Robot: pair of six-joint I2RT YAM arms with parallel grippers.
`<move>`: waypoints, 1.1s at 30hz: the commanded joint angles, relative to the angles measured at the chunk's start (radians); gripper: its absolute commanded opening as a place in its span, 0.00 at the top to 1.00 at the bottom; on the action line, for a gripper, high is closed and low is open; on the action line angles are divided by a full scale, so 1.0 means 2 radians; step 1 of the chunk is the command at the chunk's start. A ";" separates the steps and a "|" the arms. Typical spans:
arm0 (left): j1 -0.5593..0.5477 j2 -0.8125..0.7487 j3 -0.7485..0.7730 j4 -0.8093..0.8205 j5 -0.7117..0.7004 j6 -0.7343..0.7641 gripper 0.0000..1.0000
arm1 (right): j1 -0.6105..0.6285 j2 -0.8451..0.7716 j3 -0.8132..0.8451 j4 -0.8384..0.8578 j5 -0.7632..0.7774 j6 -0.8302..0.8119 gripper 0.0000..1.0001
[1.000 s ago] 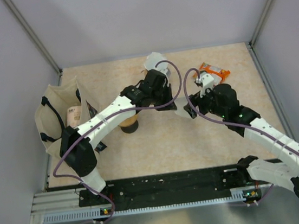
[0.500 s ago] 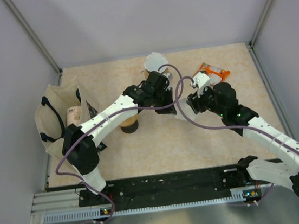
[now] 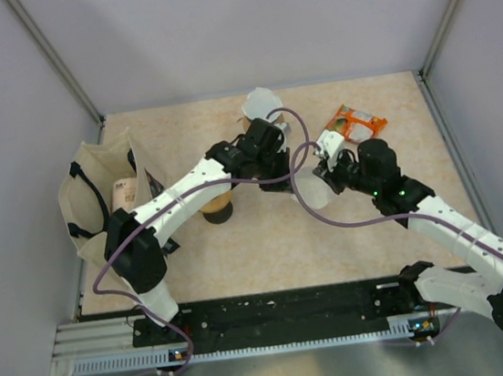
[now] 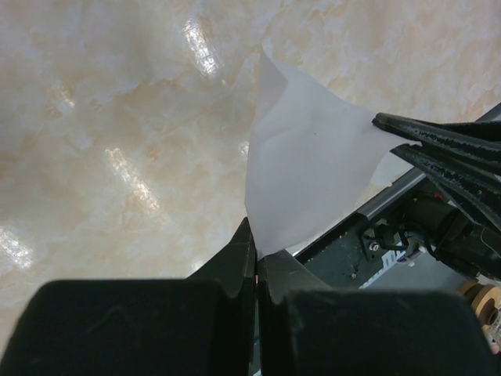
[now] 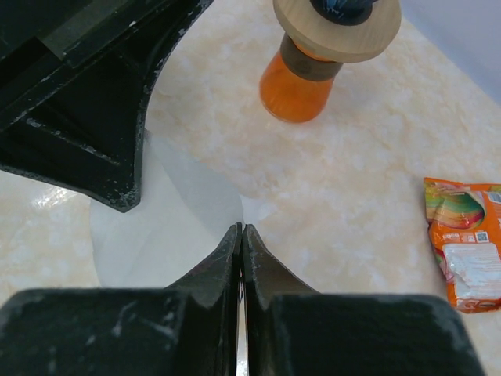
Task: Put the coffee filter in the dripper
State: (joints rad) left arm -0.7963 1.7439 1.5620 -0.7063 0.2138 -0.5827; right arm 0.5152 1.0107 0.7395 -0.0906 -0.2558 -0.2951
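The white paper coffee filter (image 3: 313, 191) hangs between both grippers above the table's middle. My left gripper (image 4: 256, 247) is shut on the filter's (image 4: 305, 172) lower corner. My right gripper (image 5: 241, 227) is shut on the opposite edge of the filter (image 5: 149, 235), and its black fingers (image 4: 423, 141) show at the right in the left wrist view. The dripper (image 3: 217, 206), orange glass with a wooden collar, stands at the back of the table, behind the left gripper. In the right wrist view the dripper (image 5: 301, 78) is ahead, beyond the filter.
A cream tote bag (image 3: 106, 201) with a cup inside sits at the table's left edge. An orange snack packet (image 3: 358, 122) lies at the back right, behind the right gripper. Grey walls enclose the table on three sides.
My right gripper closed on the filter's edge. The left gripper kept its hold and barely shifted.
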 commanded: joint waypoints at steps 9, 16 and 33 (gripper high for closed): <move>0.001 0.000 0.026 -0.022 -0.006 0.022 1.00 | 0.004 -0.033 -0.002 0.055 0.085 0.016 1.00; 0.002 -0.004 0.034 -0.030 -0.019 0.031 0.81 | 0.004 -0.027 0.008 0.032 0.045 0.036 1.00; 0.002 -0.053 0.004 0.000 -0.059 0.018 1.00 | 0.005 -0.055 0.011 0.036 -0.034 0.184 1.00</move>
State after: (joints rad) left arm -0.7948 1.7077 1.5864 -0.7433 0.1246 -0.5461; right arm 0.5209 0.9352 0.7391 -0.0509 -0.3202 -0.0051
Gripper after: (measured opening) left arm 0.017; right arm 0.004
